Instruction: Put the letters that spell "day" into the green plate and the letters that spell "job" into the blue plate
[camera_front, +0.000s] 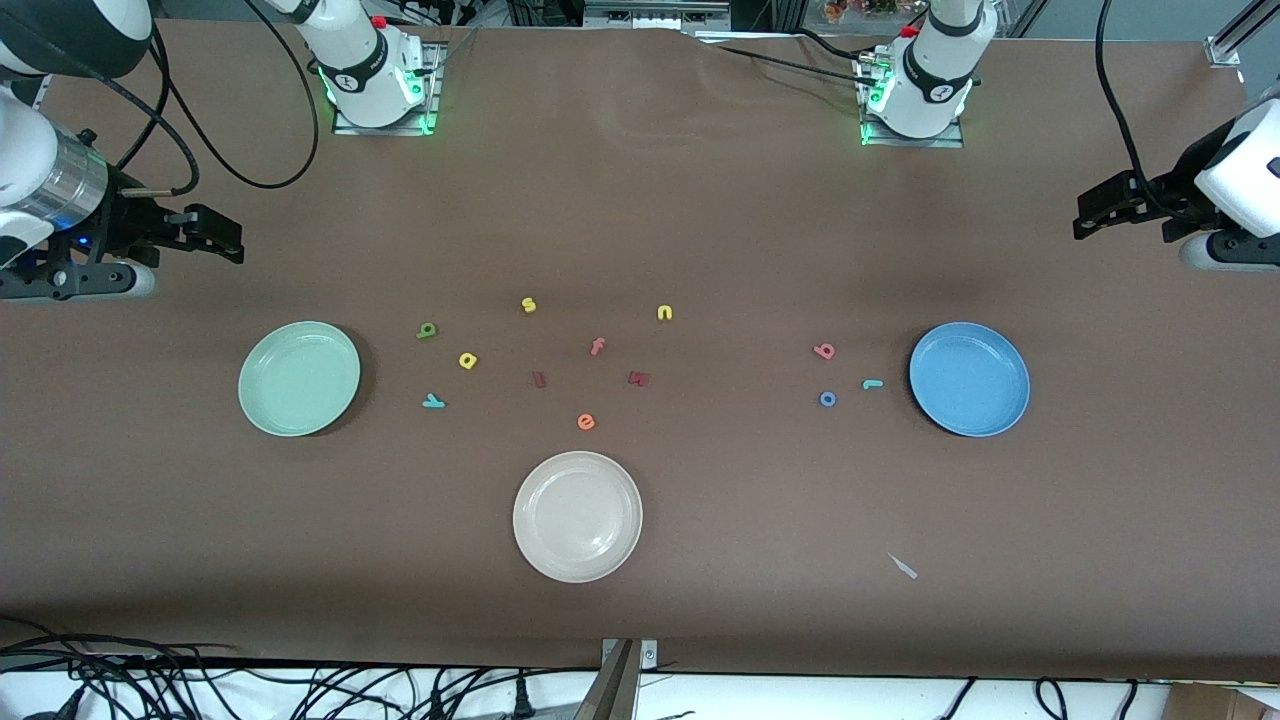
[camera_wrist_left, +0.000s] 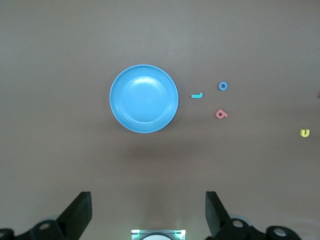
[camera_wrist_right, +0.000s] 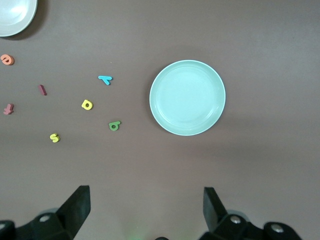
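While both of your arms waited at the table's ends, three plates lay empty: green plate (camera_front: 299, 378), blue plate (camera_front: 969, 378), white plate (camera_front: 577, 516). Twelve letters lay loose. The d (camera_front: 427, 330), a (camera_front: 467, 360), y (camera_front: 433, 401) sat beside green; b (camera_front: 824, 350), o (camera_front: 828, 399), j (camera_front: 873, 383) beside blue. Only the front view showed all. Left gripper (camera_wrist_left: 147, 212) and right gripper (camera_wrist_right: 145, 210) gaped wide, holding nothing.

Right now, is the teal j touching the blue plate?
Apart. The left wrist view shows bare brown table between the teal j and the blue plate; the front view shows that gap too.
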